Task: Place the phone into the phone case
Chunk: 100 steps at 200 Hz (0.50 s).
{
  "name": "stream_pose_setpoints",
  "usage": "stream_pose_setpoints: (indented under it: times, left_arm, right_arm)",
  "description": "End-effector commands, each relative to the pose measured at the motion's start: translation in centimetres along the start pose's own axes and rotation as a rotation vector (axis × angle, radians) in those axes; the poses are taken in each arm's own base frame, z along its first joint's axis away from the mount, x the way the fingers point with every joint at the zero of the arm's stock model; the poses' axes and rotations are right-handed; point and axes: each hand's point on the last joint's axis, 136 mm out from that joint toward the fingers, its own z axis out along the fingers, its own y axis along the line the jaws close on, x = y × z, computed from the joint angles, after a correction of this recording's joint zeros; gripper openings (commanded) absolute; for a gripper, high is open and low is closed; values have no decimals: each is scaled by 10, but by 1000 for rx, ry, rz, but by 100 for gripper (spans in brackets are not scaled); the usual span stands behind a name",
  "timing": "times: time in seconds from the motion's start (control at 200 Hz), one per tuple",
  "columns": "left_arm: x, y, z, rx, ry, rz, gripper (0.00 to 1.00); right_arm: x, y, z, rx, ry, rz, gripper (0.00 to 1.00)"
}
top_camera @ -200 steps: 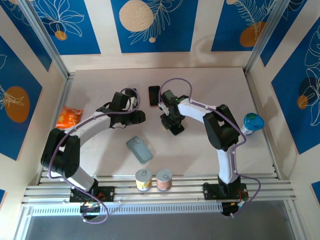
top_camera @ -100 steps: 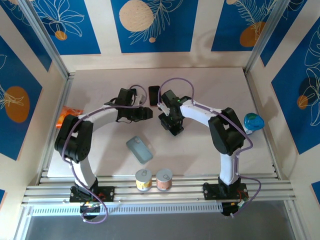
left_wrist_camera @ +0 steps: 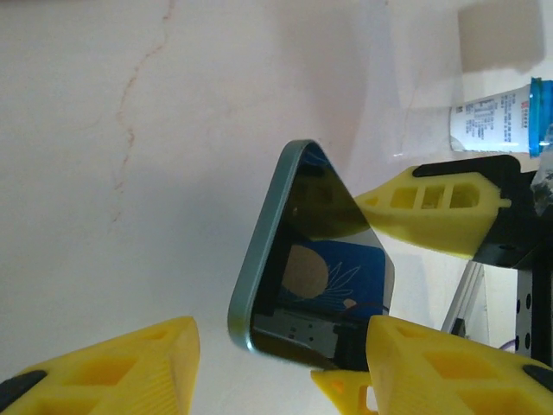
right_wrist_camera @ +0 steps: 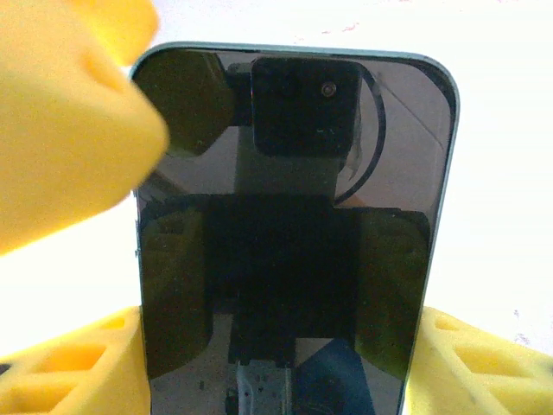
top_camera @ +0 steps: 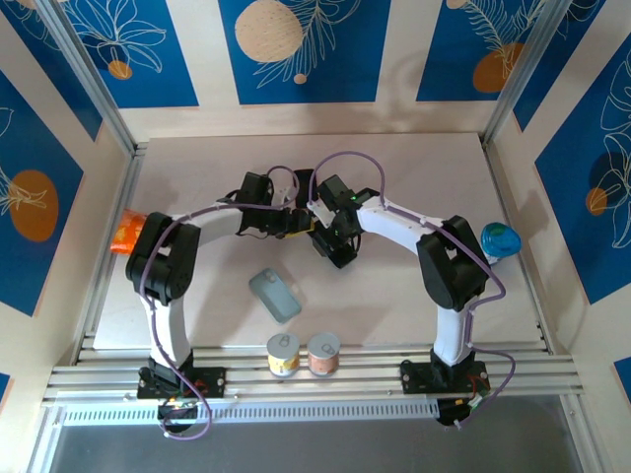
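The phone (right_wrist_camera: pixel 285 242), a dark-screened slab with a teal edge, is held off the table, tilted, by my right gripper (right_wrist_camera: pixel 281 380), which is shut across its width. In the left wrist view the phone (left_wrist_camera: pixel 311 259) hangs with its lower end between the fingers of my open left gripper (left_wrist_camera: pixel 276 372). The left finger (left_wrist_camera: pixel 112 372) stands clear of it. From above, the left gripper (top_camera: pixel 293 221) and right gripper (top_camera: pixel 333 246) meet mid-table. The grey-blue phone case (top_camera: pixel 274 295) lies flat on the table nearer the arm bases, apart from both grippers.
A dark flat rectangle (top_camera: pixel 303 179) lies partly behind the left arm. Two small jars (top_camera: pixel 283 353) (top_camera: pixel 323 353) stand at the near edge. An orange packet (top_camera: pixel 128 232) lies at the far left. A blue-capped bottle (top_camera: pixel 498 241) is at the right.
My left arm has swung right, bringing its gripper up to the phone held by the right gripper. The right gripper has risen slightly, still holding the phone.
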Motion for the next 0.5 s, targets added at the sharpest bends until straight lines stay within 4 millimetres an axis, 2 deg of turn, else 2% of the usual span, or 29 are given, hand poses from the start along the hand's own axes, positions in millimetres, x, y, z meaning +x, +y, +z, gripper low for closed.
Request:
stream_pose_setpoints:
  times: [0.0,0.235,0.495]
  left_arm:
    - [-9,-6,3,71,-3,5,54]
    - [-8,-5,10,114,2,-19,48]
    - [-7,-7,13,145,-2,-33,47]
  right_arm:
    - [-17,10,-27,-40,-71,2,55]
    - [-21,11,-34,-40,-82,1,55]
    - [-25,13,-38,-48,-91,8,55]
